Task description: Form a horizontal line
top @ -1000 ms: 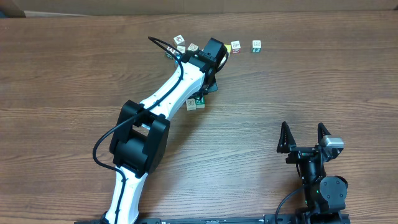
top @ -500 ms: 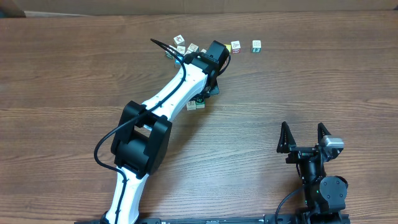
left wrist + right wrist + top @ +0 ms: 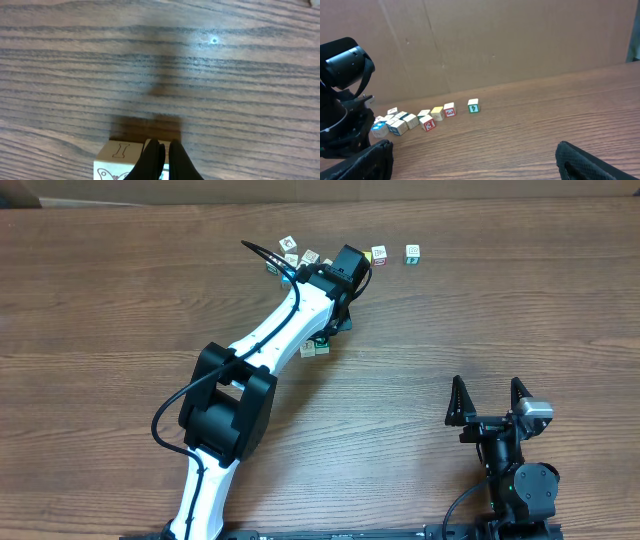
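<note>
1. Where the left arm (image 3: 290,310) stretches over the counter (image 3: 100,330) from the near-left base toward the far middle, hides part of what lies beneath.
2. Just left of the wrist, at the far side, shows a loose cluster of blocks (image 3: 291,259), at least five in all, close together and turned at odd angles.
3. Beside the arm's near flank, shows a pair of blocks (image 3: 309,350) touching each other and partly tucked under the white link.
4. Ends in the left end effector (image 3: 162,147), pointed down at the wood, with fingers (image 3: 150,161) drawn almost together and only a thin slit between; cannot tell whether anything is pinched there.
5. Has a pale block stamped "I" (image 3: 119,159) resting on the counter against the outer side of the left finger; cannot tell which block this is in the overhead view.
6. Right of the wrist, shows a red-marked block (image 3: 379,254) and, further right, a green-marked block (image 3: 412,253), apart from each other yet level across the far side.
7. From the right wrist view, places these two at the right end of a ragged string of blocks, with the green one last.
8. At the near right, well apart from every block, sits with the right end effector (image 3: 487,392) spread wide, gripping nothing.
</note>
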Action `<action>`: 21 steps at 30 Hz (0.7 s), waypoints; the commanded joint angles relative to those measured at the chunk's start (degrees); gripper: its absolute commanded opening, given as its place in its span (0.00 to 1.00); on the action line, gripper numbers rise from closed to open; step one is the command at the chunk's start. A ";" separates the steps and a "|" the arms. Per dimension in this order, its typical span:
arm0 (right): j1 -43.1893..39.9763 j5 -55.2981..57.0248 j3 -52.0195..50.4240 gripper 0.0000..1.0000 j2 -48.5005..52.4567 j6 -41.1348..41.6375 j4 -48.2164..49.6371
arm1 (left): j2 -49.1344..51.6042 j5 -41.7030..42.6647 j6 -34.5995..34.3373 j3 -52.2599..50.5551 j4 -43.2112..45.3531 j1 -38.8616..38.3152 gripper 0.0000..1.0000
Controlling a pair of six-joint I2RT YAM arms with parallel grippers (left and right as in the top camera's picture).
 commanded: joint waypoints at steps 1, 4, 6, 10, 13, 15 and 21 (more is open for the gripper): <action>-0.15 -0.07 -0.81 1.00 -0.57 -0.24 0.20 | 0.24 -1.38 -1.16 -0.44 0.33 -0.37 0.04; -0.15 -0.07 -0.81 1.00 -0.57 -0.24 0.20 | 0.83 -1.36 -0.87 -0.44 0.24 -0.37 0.04; -0.15 -0.07 -0.81 1.00 -0.57 -0.24 0.20 | 0.98 -1.38 0.17 -0.44 0.44 -0.33 0.04; -0.15 -0.07 -0.81 1.00 -0.57 -0.24 0.20 | 0.98 -1.20 0.57 -0.44 1.53 -0.04 0.04; -0.15 -0.07 -0.81 1.00 -0.57 -0.24 0.20 | 0.98 0.17 0.57 -0.44 1.44 0.04 0.04; -0.15 -0.07 -0.81 1.00 -0.57 -0.24 0.20 | 0.98 1.95 0.57 -0.44 1.09 0.07 0.04; -0.15 -0.07 -0.81 1.00 -0.57 -0.24 0.20 | 0.98 3.19 0.50 -0.44 -0.48 0.04 0.04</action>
